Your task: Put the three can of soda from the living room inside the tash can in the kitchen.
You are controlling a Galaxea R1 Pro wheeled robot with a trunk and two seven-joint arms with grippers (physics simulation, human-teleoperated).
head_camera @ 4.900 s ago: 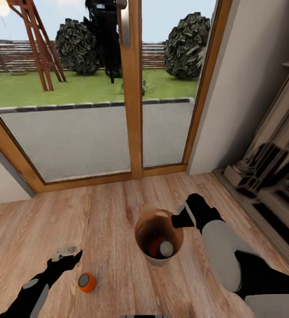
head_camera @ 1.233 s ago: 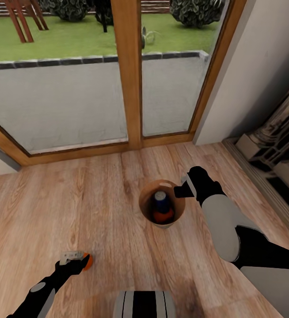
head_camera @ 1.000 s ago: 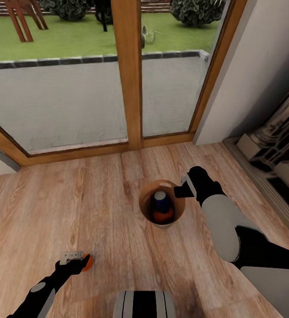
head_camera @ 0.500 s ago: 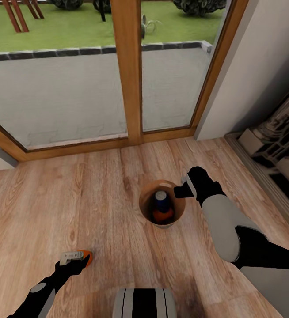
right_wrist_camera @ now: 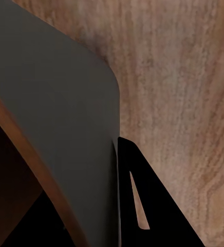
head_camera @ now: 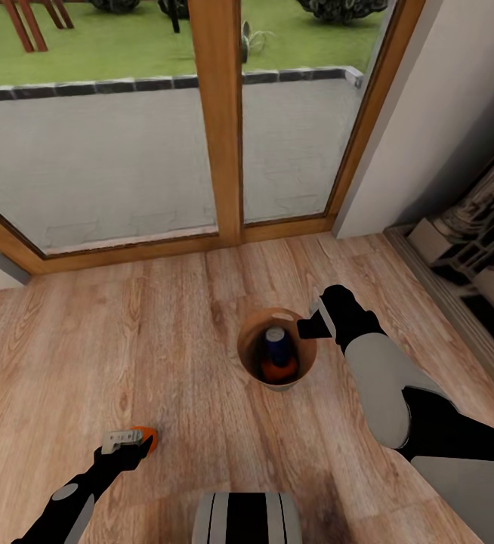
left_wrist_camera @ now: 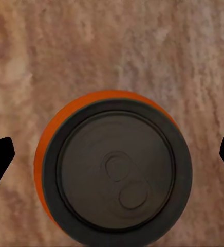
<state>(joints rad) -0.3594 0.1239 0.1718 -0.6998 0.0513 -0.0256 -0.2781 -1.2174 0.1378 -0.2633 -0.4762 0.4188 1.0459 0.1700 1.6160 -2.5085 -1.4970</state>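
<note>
Lowered over the last orange can (left_wrist_camera: 112,167) on the wood floor (head_camera: 66,355), left gripper (left_wrist_camera: 112,159) spread wide, nothing grasped yet; right gripper (head_camera: 308,327) clamped on the bin's rim (head_camera: 301,338).

Your right arm (head_camera: 387,393): light grey shells, black joints, black wrist. Your left arm (head_camera: 69,495): slim, black, one grey panel, small pale block at its gripper. Your trunk top (head_camera: 247,518): grey, black-striped.

Light wood plank floor (head_camera: 164,340), wood-framed glass doors (head_camera: 220,121), grey patio (head_camera: 111,151) and lawn (head_camera: 111,45) outside.
</note>
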